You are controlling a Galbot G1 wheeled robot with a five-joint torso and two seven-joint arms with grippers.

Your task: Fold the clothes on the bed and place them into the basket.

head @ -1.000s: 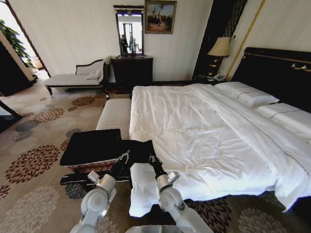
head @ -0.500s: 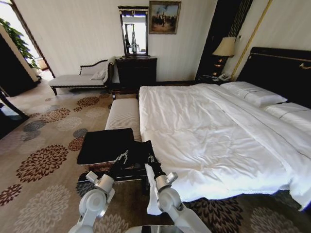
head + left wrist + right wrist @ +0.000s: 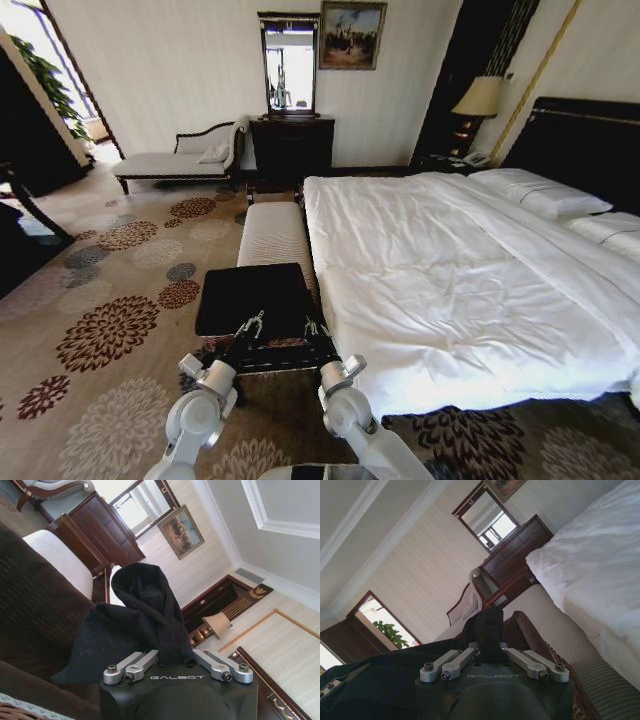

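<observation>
Two grippers hold the black T-shirt [image 3: 268, 330] between them, low and centre in the head view. Left gripper [image 3: 256, 322] jaws are clamped on a bunched fold of the shirt [image 3: 145, 615]; in the left wrist view the fabric rises up out of the jaws in a dark hump. Right gripper [image 3: 316, 326] jaws are also closed on the shirt [image 3: 487, 630], a narrow wad of black cloth pinched between them in the right wrist view. Shirt hangs stretched between the two grippers, directly over the near edge of the basket [image 3: 252, 300]. Lettering on the shirt not readable. Basket is brown wicker with black lining, sitting on the near end of the striped bench at the foot of the bed [image 3: 460, 290]. Bed has a white duvet, rumpled, white pillows [image 3: 540, 192] at the far right against the black headboard [image 3: 575, 135]. Pale striped bench [image 3: 272, 232] stands along the foot of the bed, running on beyond the basket. Farther back: dark dresser [image 3: 292, 145] with mirror [image 3: 290, 65], chaise longue [image 3: 185, 158], lamp [image 3: 480, 98] near the headboard. Both arms reach forward from the bottom edge of the head view, side by side, near each other.
</observation>
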